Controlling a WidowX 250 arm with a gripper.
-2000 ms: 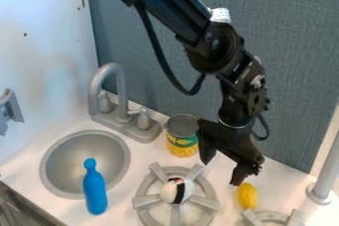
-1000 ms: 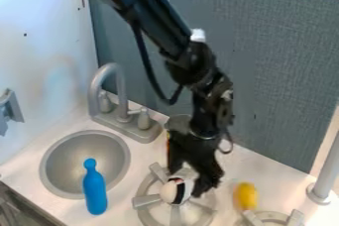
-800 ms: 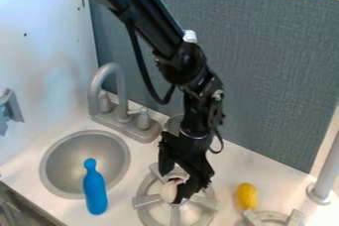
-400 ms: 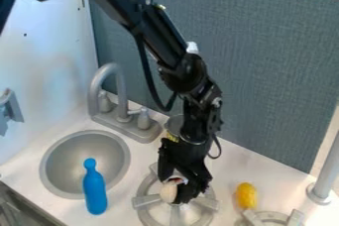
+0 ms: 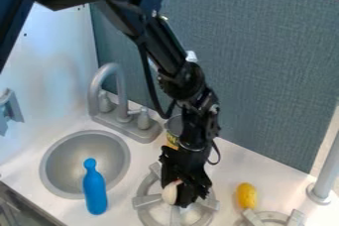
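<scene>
While my gripper [image 5: 181, 197] hangs low at the ball [image 5: 169, 194], over the burner [image 5: 146, 201], whether open or closed I cannot tell, counter [image 5: 228, 171] between burner and yellow toy [image 5: 247, 196], can [image 5: 173, 129] close behind, bottle [image 5: 94, 194] across the sink's [image 5: 81, 146] near edge.

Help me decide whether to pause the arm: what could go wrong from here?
The pale rounded object sits at the jaws and could slip or roll if gripped unevenly. The jaws hang low over the gray burner and might catch its prongs. The can stands close behind the arm; a sideways swing could knock it.
</scene>
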